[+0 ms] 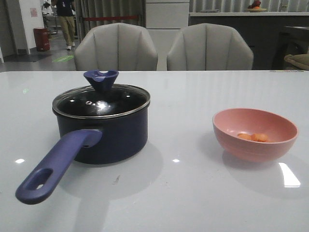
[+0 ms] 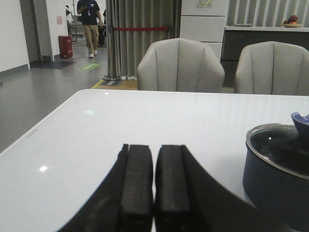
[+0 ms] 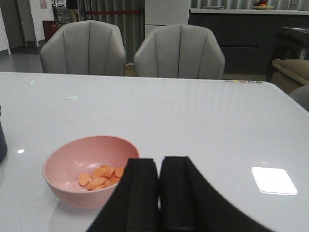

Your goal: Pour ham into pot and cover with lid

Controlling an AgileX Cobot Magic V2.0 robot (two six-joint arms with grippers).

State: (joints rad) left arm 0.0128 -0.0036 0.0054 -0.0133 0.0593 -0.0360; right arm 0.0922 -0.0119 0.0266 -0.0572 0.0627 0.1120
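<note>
Glass lid [image 1: 100,101] with blue knob sits on navy pot [image 1: 102,130], left side, beside the left gripper [image 2: 154,193]; orange ham [image 1: 253,137] in pink bowl [image 1: 227,135] right, near right gripper [image 3: 159,198]. Both grippers pressed together, empty.

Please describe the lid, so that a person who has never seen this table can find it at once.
On the white table, look to the left half, where the dark navy pot with a long purple-blue handle stands. The lid sits on top of it, closing it. It is round clear glass with a metal rim and a dark blue flared knob, quite unlike the open pink bowl to the right.
</note>
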